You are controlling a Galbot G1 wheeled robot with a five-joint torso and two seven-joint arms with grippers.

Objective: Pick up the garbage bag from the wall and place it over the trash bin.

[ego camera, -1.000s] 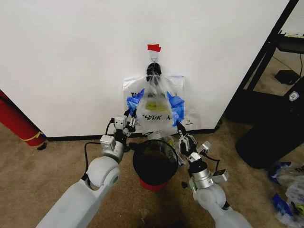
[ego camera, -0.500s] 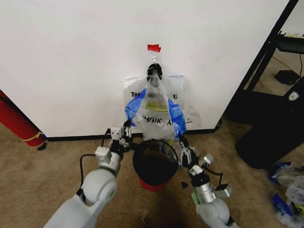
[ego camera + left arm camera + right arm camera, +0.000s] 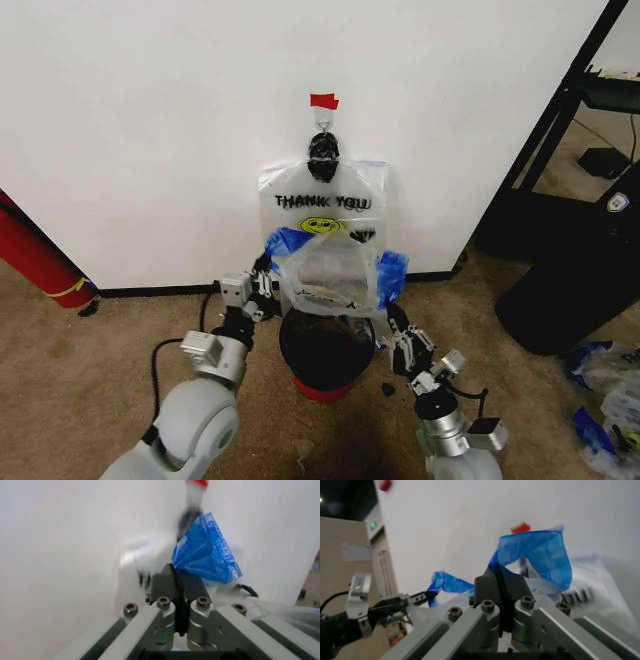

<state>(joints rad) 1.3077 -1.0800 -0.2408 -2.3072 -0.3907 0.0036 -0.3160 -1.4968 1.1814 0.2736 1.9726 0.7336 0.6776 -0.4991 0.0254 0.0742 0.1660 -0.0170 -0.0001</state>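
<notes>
**Stretching the bag mouth above the bin**

Nearest, the left gripper [image 3: 262,287] and right gripper [image 3: 393,318] each clamp a blue edge of the thin see-through "THANK YOU" garbage bag [image 3: 330,272]. The small round black trash bin [image 3: 325,352] sits directly beneath at 6 o'clock; the white wall [image 3: 150,130] lies beyond.

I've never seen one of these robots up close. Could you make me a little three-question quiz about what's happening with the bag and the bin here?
1. True or false: the garbage bag is held by both the left hand and the right hand.
2. What is pinched in the left hand's closed fingers? A) the red tape B) a blue edge of the bag C) the rim of the bin
3. Fill in: the bag held by the hands hangs just above the black ____ with the red base.

Key
1. True; each hand grips one blue side.
2. B
3. trash bin, which stands on the carpet below a second smiley bag on the wall hook.
</notes>
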